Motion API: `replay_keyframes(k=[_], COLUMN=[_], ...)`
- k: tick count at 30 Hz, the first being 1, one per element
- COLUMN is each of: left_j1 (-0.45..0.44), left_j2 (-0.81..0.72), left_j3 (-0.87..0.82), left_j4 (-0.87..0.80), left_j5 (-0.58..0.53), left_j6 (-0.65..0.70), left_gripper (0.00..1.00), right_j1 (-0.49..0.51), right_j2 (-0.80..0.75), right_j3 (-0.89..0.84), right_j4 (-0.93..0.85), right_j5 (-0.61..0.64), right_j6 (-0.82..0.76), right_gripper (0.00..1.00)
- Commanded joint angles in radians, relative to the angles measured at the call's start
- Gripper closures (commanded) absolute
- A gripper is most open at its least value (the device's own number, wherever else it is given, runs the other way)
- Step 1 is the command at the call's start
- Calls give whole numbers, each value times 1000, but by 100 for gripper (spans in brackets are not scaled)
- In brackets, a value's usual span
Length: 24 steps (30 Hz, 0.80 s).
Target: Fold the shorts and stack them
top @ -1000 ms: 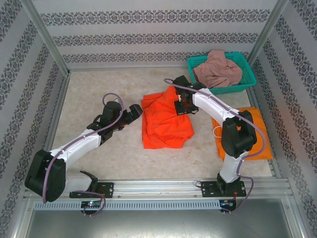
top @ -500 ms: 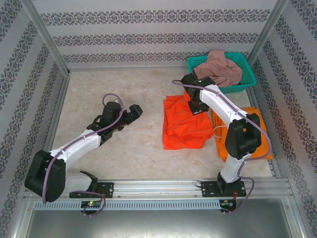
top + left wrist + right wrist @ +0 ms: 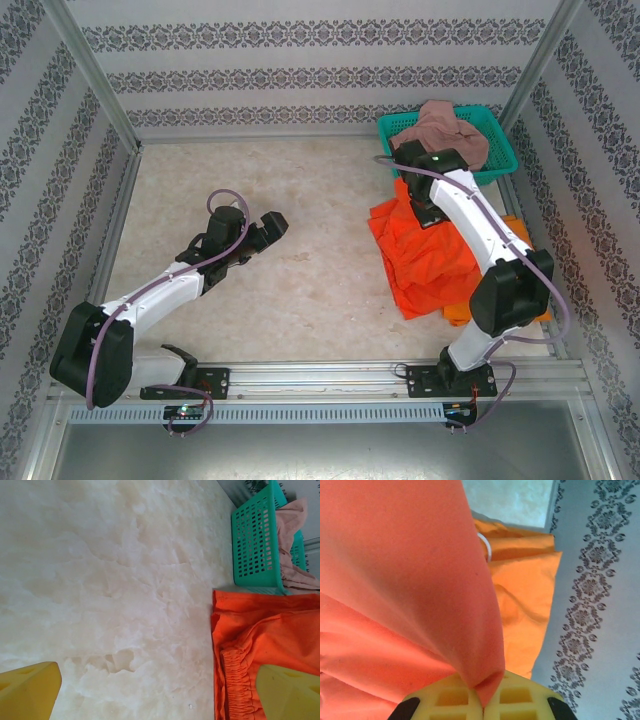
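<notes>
My right gripper (image 3: pixel 424 211) is shut on a fold of the darker red-orange shorts (image 3: pixel 430 262), which hang from it and trail across the table at the right. In the right wrist view the fingers (image 3: pixel 451 698) pinch that cloth (image 3: pixel 410 580) at the gripper (image 3: pixel 484 696). Beneath and beside it lie the folded bright orange shorts (image 3: pixel 521 232) (image 3: pixel 525 610), a white drawstring loop (image 3: pixel 485 545) showing. The dusty pink shorts (image 3: pixel 440 130) (image 3: pixel 296 540) sit in the teal basket. My left gripper (image 3: pixel 273 226) (image 3: pixel 160 695) stands open over bare table, left of the red-orange shorts (image 3: pixel 265 640).
The teal plastic basket (image 3: pixel 498 150) (image 3: pixel 255 540) stands at the far right corner against the patterned wall. Metal frame posts and patterned walls enclose the marble table (image 3: pixel 250 300). Bare table lies between the two arms.
My right gripper has dragged the red-orange shorts from the table's middle to the right, partly over the bright orange pair. The left arm has stayed still.
</notes>
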Motion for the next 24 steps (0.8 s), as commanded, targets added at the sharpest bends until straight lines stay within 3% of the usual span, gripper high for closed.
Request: replay_keyframes(k=[1, 10, 18, 24], left_j1=[11, 18, 23, 27], left_j2=[9, 2, 2, 10], left_j3=[-12, -17, -15, -11], left_j4=[41, 41, 38, 39], left_j5=[7, 10, 11, 12], left_j6=[3, 0, -2, -3], left_gripper=[0, 0, 0, 0], right_j1=[-17, -64, -181, -292], right_j2=[-45, -93, -136, -150], right_j3=[23, 73, 86, -33], right_j4=[-44, -75, -74, 87], right_j5=[60, 116, 137, 156], right_j6=[-17, -40, -84, -173], right_gripper=[100, 100, 100, 100])
